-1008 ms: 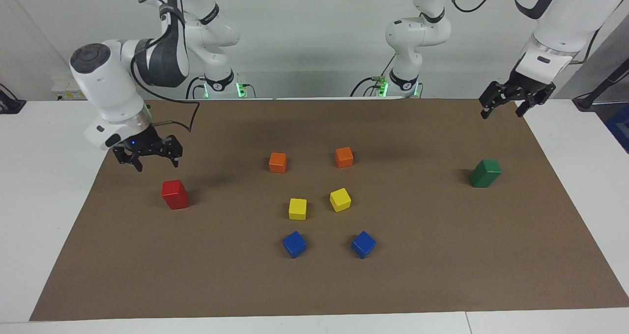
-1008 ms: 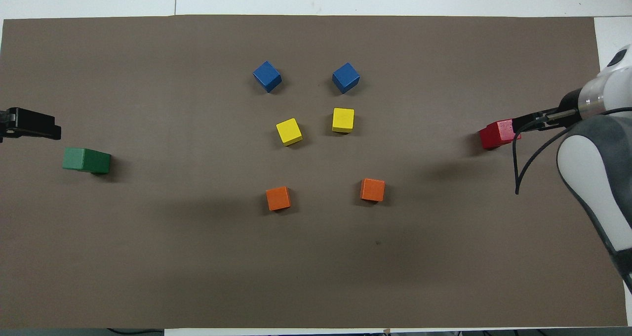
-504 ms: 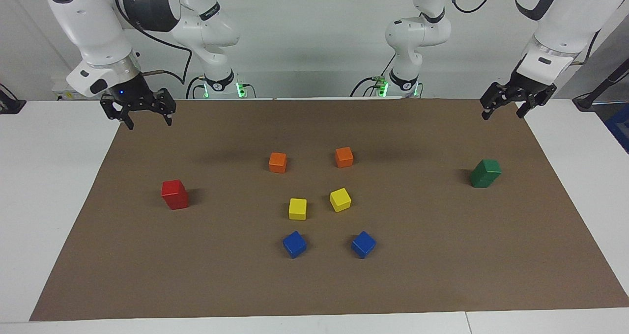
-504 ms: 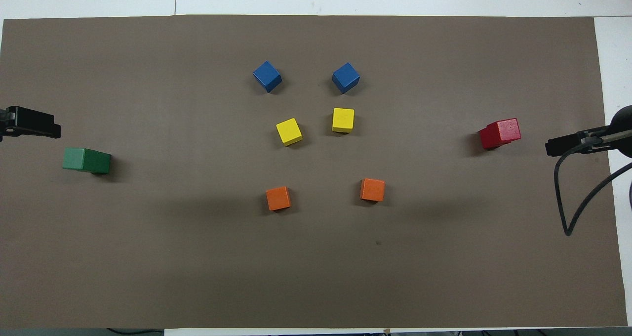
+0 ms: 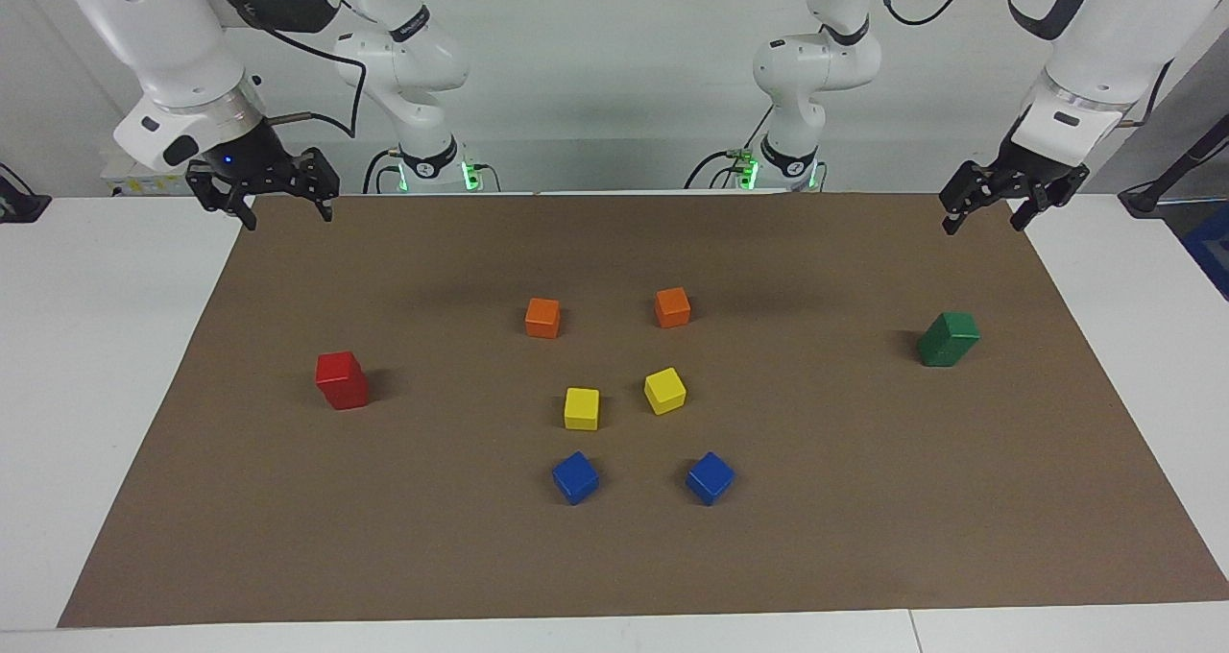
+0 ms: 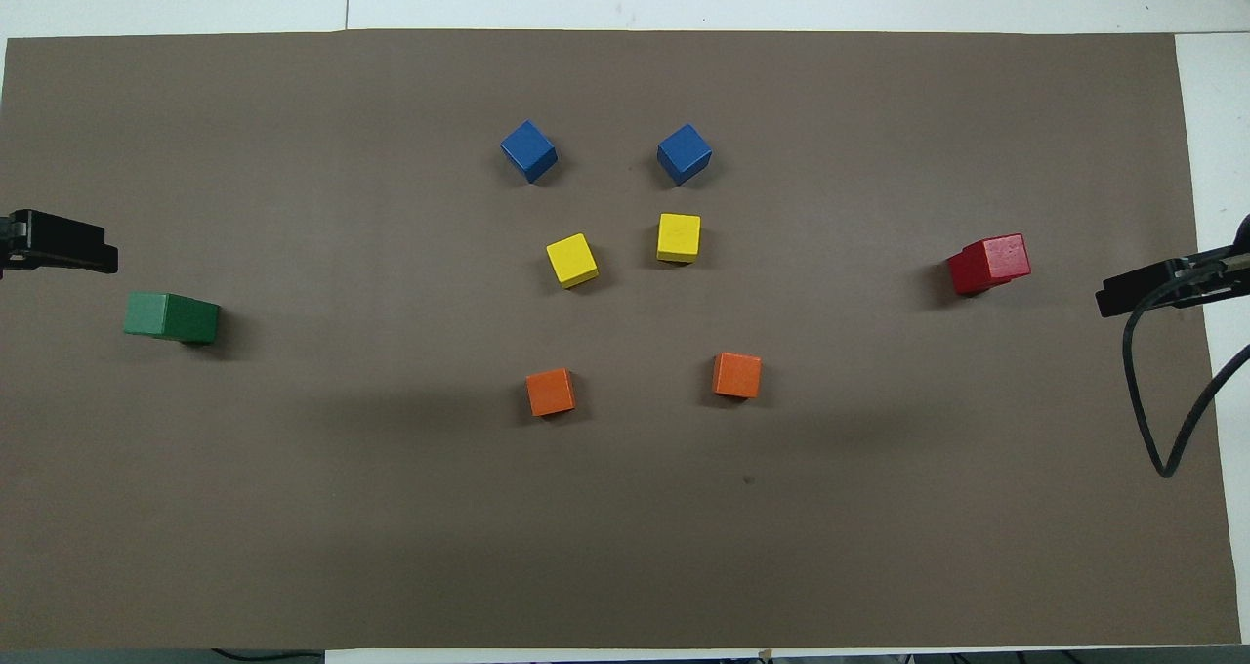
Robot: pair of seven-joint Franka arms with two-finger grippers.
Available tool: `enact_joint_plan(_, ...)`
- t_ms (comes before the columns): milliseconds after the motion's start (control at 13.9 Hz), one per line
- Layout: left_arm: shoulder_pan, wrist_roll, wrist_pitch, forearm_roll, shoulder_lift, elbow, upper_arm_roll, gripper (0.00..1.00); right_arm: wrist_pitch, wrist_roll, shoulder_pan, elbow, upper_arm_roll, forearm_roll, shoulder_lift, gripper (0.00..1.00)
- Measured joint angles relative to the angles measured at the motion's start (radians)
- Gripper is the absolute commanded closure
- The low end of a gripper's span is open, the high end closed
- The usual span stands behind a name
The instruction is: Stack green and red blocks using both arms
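While both grippers hang open and empty over the mat's [image 5: 864,557] short edges, left gripper [image 5: 989,213] and right gripper [image 5: 279,213], the green stack [image 5: 948,338] and red stack [image 5: 342,380] stand near its short edges.

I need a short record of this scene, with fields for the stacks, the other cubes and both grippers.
red stack: two red cubes, one on the other, toward the right arm's end of the mat
green stack: two green cubes stacked, toward the left arm's end
orange cubes: single, nearest the robots
yellow cubes: single, mid-mat
blue cubes: single, farthest
left gripper: open, empty, raised over the mat's short edge
right gripper: open, empty, raised over the mat's short edge
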Motion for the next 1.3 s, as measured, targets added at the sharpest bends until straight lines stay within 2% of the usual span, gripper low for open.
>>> enact_joint_plan(1296, 0.0, 0.0, 0.0, 0.0, 0.0, 0.003, 0.0, 0.0, 0.001, 0.021, 0.002, 0.001, -0.001, 0.0, 0.004, 0.0)
